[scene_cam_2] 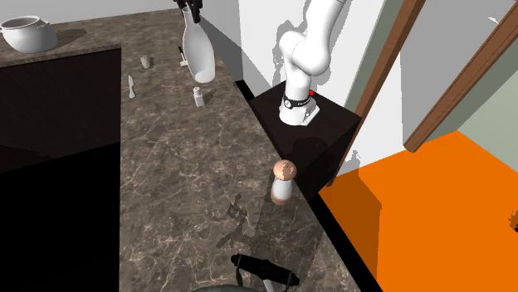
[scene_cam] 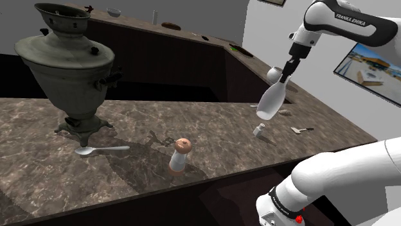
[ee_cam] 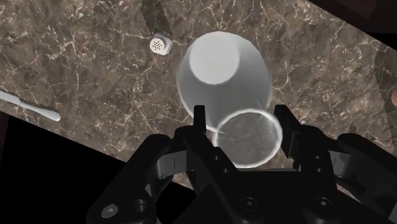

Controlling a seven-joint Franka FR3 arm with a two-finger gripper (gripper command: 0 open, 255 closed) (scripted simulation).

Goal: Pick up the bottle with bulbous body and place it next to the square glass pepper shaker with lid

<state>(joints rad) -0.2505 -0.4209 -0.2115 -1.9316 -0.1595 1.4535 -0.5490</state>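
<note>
Clamping the narrow neck, the claw [scene_cam: 287, 72] holds a white, bulbous-bodied bottle [scene_cam: 270, 104] aloft.

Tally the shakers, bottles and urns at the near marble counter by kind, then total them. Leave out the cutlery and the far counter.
Shakers: 2, the square shaker and the brown-topped shaker
Bottles: 1, the pale bottle, clasped by the gripper
Urns: 1, the dark urn
Total: 4
</note>
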